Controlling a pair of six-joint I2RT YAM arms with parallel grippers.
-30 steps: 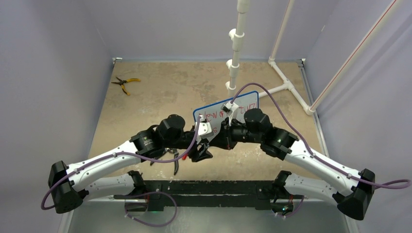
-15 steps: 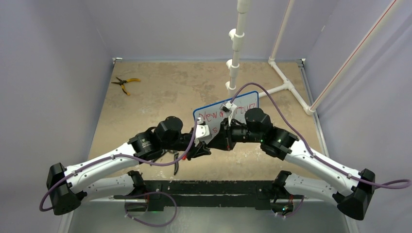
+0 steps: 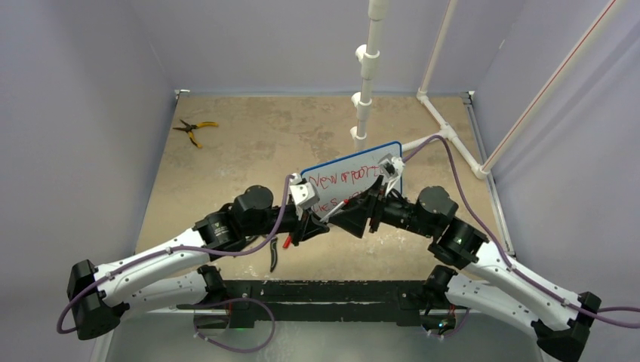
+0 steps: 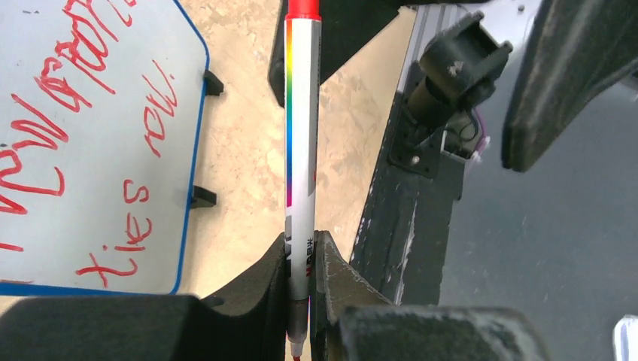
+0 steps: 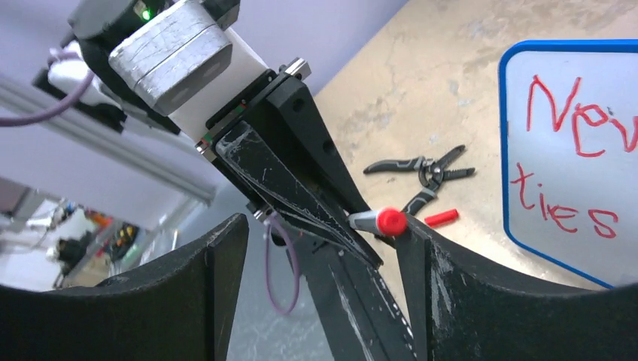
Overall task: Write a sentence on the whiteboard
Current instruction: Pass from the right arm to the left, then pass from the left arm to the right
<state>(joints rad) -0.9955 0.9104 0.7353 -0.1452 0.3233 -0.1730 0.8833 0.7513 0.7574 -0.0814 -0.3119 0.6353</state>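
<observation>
Lettering in thin red marker, the sentence (image 3: 343, 179) (image 4: 34, 139) (image 5: 572, 113), runs in two scrawled rows across the whiteboard (image 3: 355, 164) (image 4: 113, 150) (image 5: 587, 173), a glossy white rectangle in a thin blue frame with rounded corners and small black feet, set on the mottled tan table (image 3: 249, 143). The lower row begins with "ties" (the upper one is too loose a scrawl to read with confidence). The left gripper (image 3: 306, 230) (image 4: 302, 252) (image 5: 353, 226) is clamped narrow on a marker (image 4: 303, 135) (image 5: 380, 221), a slim white barrel with a rainbow stripe along it and red at its ends. In the left wrist view the board lies left of the marker, with a strip of bare table between them. The right gripper (image 3: 343, 219) (image 5: 323, 233) is spread wide and holds nothing; its matte black fingers (image 5: 218, 286) frame the left gripper's scuffed black wedge and the marker's red end, with the board's blue edge just to the right in that view. Black-handled pliers (image 5: 417, 169) and a small red cap (image 5: 440, 218) lie on the table near the board; yellow-handled pliers (image 3: 195, 130) lie well apart at the far left, and white plastic pipes (image 3: 366, 75) stand behind the board.
</observation>
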